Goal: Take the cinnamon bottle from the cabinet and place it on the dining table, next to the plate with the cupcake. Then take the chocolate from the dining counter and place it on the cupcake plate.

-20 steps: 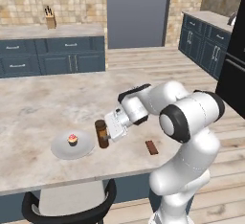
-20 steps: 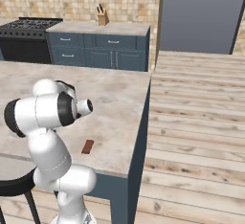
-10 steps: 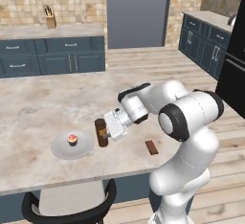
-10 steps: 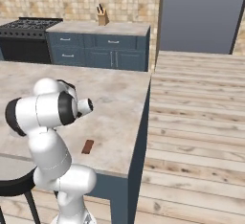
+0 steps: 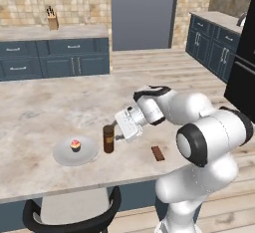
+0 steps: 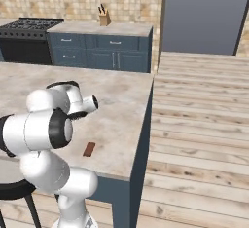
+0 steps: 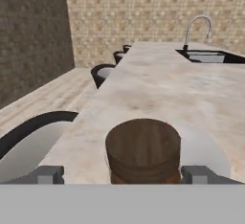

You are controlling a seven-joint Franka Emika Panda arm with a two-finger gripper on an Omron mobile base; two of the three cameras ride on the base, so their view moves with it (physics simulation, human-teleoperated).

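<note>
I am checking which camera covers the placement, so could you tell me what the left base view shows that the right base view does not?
The left base view has the cinnamon bottle standing upright on the dining table beside the plate with the cupcake, the gripper right next to the bottle. The right base view has a black stove. Both have the chocolate lying on the table and the knife block.

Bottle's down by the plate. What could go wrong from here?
1. The gripper sits right beside the upright cinnamon bottle; a skewed retreat may tip it.
2. The bottle stands at the plate rim, so a knock could send it toward the cupcake.
3. The chocolate lies near the table edge; a poor grasp might push it off.
</note>
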